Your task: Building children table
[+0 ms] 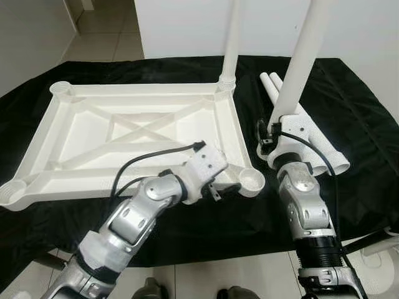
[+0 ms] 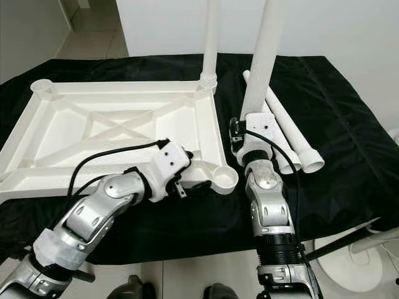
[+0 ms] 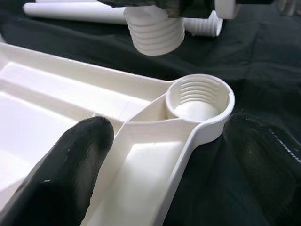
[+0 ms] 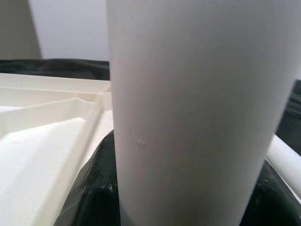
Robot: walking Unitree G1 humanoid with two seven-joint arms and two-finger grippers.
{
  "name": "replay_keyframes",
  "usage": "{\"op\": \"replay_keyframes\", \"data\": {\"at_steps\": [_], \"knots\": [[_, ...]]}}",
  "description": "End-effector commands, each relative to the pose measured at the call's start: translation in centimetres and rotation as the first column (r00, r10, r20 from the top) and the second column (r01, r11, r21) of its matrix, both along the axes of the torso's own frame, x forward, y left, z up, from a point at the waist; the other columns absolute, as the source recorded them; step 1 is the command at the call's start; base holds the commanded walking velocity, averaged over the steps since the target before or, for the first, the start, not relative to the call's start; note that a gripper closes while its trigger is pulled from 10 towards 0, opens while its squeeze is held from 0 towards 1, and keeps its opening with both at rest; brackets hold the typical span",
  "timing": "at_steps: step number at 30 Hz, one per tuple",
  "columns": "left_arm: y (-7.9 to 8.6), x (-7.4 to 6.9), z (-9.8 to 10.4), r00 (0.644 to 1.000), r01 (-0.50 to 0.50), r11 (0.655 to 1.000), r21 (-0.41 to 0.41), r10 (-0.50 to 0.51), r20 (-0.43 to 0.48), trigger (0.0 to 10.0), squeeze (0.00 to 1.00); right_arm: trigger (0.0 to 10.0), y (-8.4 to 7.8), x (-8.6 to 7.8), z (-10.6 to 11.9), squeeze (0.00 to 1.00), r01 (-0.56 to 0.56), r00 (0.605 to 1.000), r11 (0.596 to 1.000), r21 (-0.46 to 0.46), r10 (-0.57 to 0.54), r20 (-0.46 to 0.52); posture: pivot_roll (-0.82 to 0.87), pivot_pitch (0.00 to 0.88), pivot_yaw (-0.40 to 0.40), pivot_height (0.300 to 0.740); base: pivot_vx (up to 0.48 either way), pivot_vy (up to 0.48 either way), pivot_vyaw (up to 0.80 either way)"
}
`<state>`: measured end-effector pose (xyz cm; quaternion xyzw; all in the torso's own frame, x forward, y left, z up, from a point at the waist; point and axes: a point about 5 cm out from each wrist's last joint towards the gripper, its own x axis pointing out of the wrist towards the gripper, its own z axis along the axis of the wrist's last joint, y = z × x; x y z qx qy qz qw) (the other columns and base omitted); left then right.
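Note:
The white tabletop (image 1: pixel 93 168) lies upside down on a black cloth. One white leg (image 1: pixel 232 37) stands screwed into its far right corner. My left gripper (image 1: pixel 223 190) is open at the near right corner, one finger (image 3: pixel 70 165) inside the rim and the other outside, just behind the threaded socket (image 3: pixel 200 101). My right gripper (image 1: pixel 282 121) is shut on a second leg (image 1: pixel 305 56) and holds it upright. Its threaded end (image 3: pixel 155 33) hangs a little above and beyond the socket. In the right wrist view this leg (image 4: pixel 188 117) stands close up.
Two spare legs (image 1: pixel 324 152) lie on the black cloth (image 1: pixel 361 112) to the right of my right gripper. The cloth-covered table ends just before my body, with tiled floor below. A white wall stands behind, and a white round base (image 2: pixel 361 255) sits at the lower right.

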<state>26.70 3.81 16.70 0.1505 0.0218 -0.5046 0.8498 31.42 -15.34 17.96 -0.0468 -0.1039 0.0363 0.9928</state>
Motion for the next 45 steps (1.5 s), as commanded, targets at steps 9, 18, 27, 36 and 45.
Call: {"op": "replay_keyframes", "data": {"at_steps": [9,18,27,36,45], "knots": [[2.3,-0.3,-0.4,0.997,-0.063,0.998,-0.019,0.063,-0.044,10.0,0.0,10.0,1.0,-2.5,-1.3,0.0,-0.171,0.983,0.985,0.035,0.169,0.068,-0.05,0.022,-0.016,0.74,0.0,0.0,0.0],[3.3,0.0,-0.4,0.994,-0.097,0.995,-0.019,0.096,-0.059,10.0,0.0,10.0,0.6,-4.2,-3.1,0.0,-0.223,0.975,0.972,0.069,0.221,0.038,-0.05,0.027,-0.017,0.74,0.0,0.0,0.0],[3.9,0.1,-0.2,0.994,-0.1,0.995,-0.01,0.099,-0.048,10.0,0.0,10.0,0.3,-4.7,-4.8,0.0,-0.246,0.969,0.968,0.049,0.247,-0.013,-0.05,0.037,-0.011,0.74,0.0,0.0,0.0],[4.1,0.3,0.0,0.992,-0.116,0.993,-0.005,0.116,-0.041,10.0,0.0,10.0,1.0,-4.7,-6.4,0.0,-0.382,0.923,0.921,-0.069,0.377,-0.081,-0.05,0.055,0.005,0.74,0.0,0.0,0.0],[4.3,0.5,0.4,0.991,-0.13,0.991,-0.011,0.129,-0.033,10.0,0.0,10.0,1.3,-5.1,-7.6,0.0,-0.498,0.866,0.85,-0.173,0.479,-0.145,-0.04,0.055,0.004,0.74,0.0,0.0,0.0]]}}
